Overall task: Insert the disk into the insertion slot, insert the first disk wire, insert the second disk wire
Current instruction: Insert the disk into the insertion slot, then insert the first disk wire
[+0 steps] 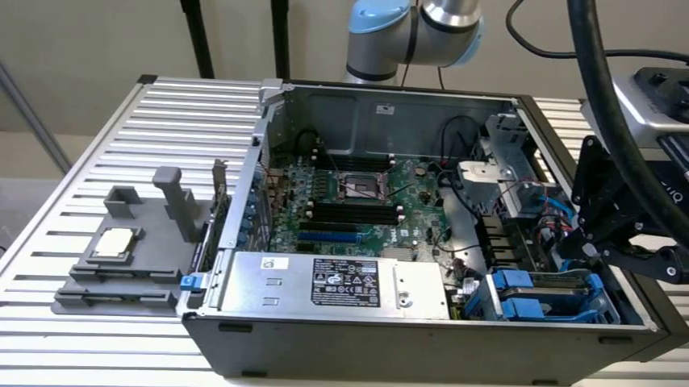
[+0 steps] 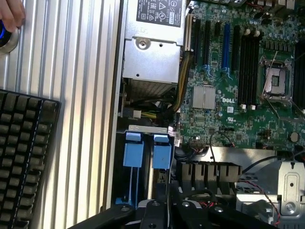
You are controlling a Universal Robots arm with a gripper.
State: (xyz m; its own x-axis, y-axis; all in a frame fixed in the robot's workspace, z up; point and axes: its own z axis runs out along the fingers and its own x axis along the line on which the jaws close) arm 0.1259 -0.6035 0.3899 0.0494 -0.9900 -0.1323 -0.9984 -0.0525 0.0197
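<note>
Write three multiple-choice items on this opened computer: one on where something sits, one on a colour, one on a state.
1. In the exterior view, the power-supply box lies:
A. along the near wall of the case
B. outside the case, on the slatted table
C. against the case's far wall

2. The plastic tabs next to the power-supply box are:
A. red
B. blue
C. yellow

3. The case is:
A. closed by a side panel
B. open, with the motherboard exposed
C. wrapped in packing film

Answers:
1 A: the silver box with its black label runs along the wall nearest the exterior camera.
2 B: both views show the tabs bright blue.
3 B: the green board and its slots are in plain sight from above.
</note>
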